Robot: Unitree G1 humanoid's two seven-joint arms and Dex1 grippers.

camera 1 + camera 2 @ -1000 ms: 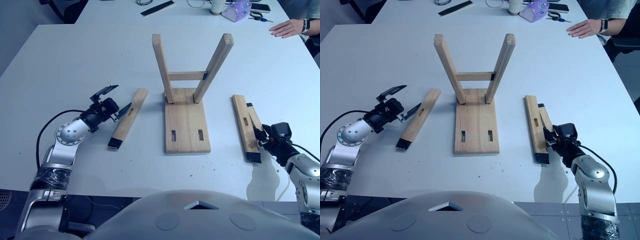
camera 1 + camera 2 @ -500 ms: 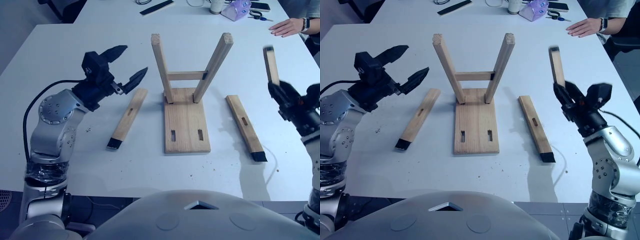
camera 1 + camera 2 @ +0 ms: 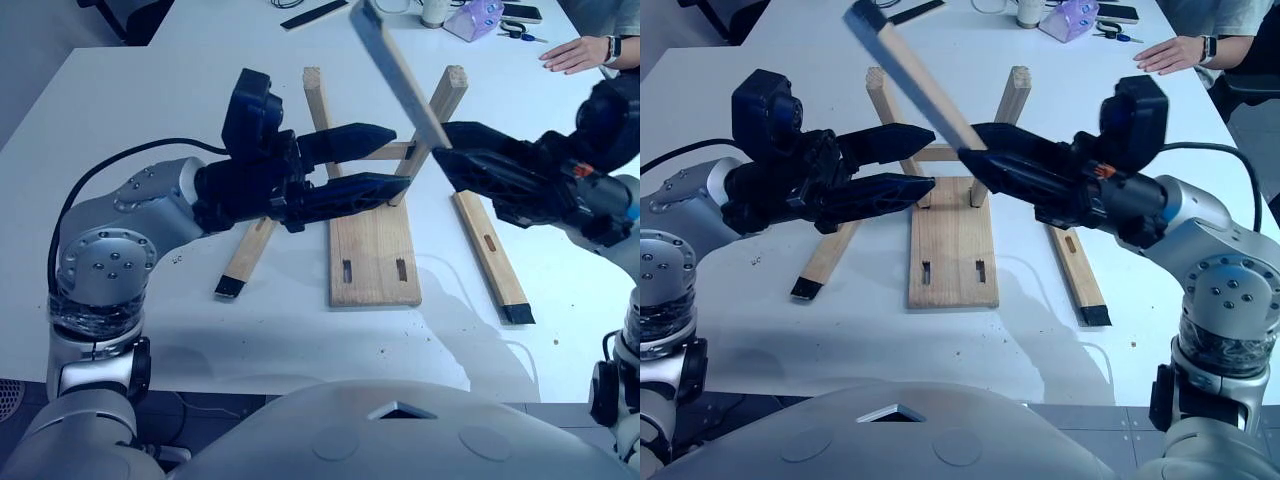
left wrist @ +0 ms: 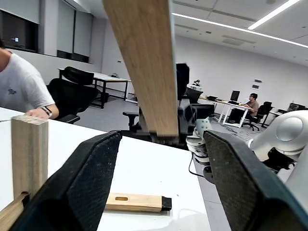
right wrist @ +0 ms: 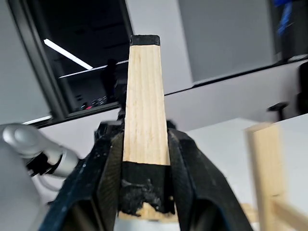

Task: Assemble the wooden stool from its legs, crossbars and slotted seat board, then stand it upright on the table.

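Legs (image 3: 497, 257): two upright, two flat; right hand (image 3: 443, 145) around one bar (image 3: 400, 72); left hand (image 3: 400, 155) agape.

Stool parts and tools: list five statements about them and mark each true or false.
1. The right tool holds a bar up off the table. True.
2. The left tool grips a leg. False: it is open and empty.
3. Two upright legs stand in the seat. True.
4. Every slot in the seat is filled. False: the two near slots are empty.
5. Both loose legs lie on the same side of the seat. False: one loose leg lies to its left and the other to its right.
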